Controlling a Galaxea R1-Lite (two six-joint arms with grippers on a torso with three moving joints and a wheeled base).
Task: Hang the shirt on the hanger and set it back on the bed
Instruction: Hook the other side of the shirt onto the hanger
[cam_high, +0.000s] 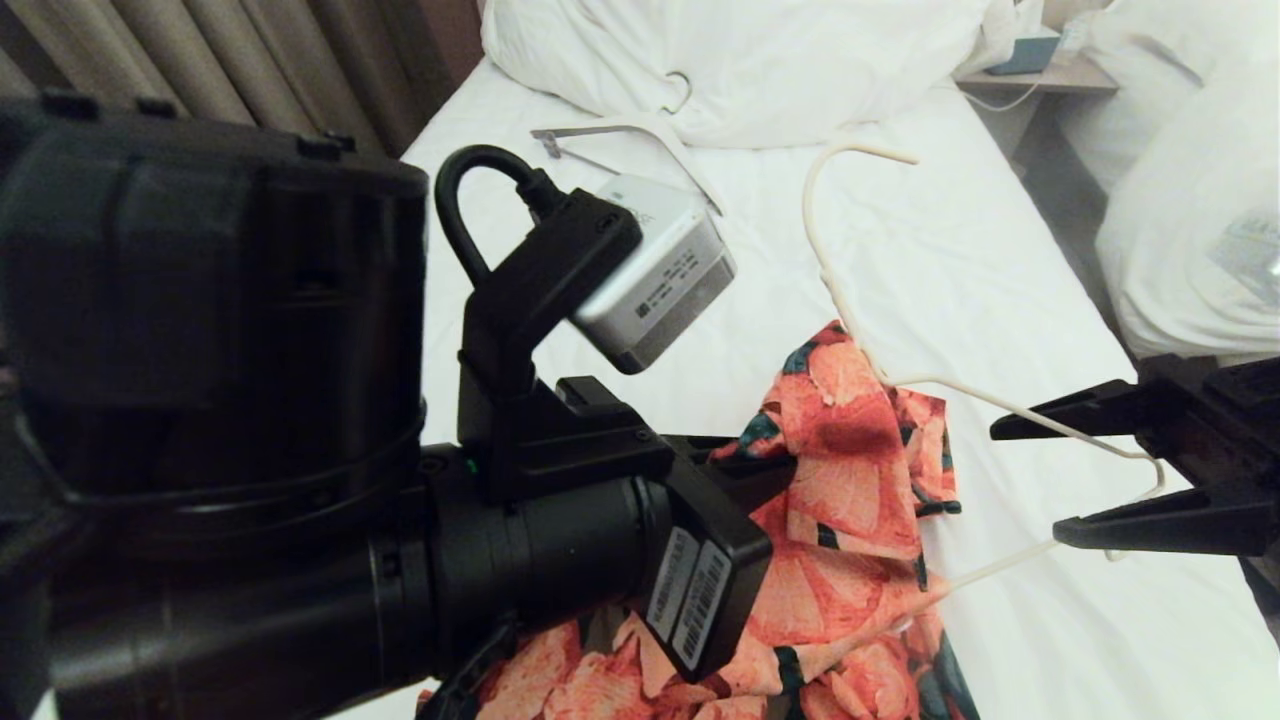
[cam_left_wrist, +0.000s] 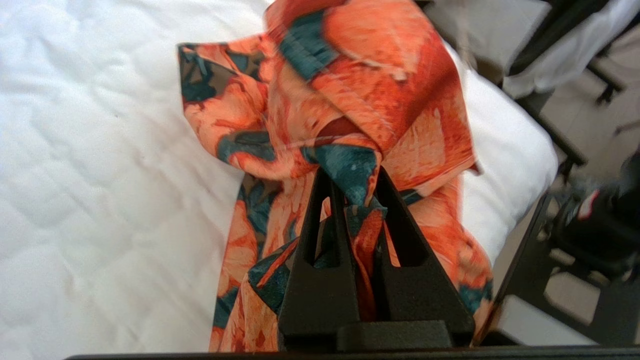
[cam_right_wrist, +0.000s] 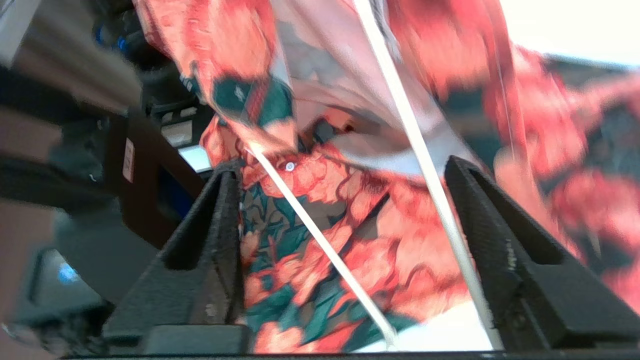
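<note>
Your left gripper (cam_left_wrist: 352, 200) is pinching the shirt (cam_high: 850, 470); your right gripper (cam_high: 1025, 478) is standing wide open.

The hanger's (cam_high: 1000, 400) end is sitting loose between the right fingers, its other end running inside the shirt, which is bunching above the bed (cam_high: 980, 260).

Soft, warm indoor light, the bed (cam_high: 1000, 300) sheet glaring white; right wrist view smeared by motion blur.
</note>
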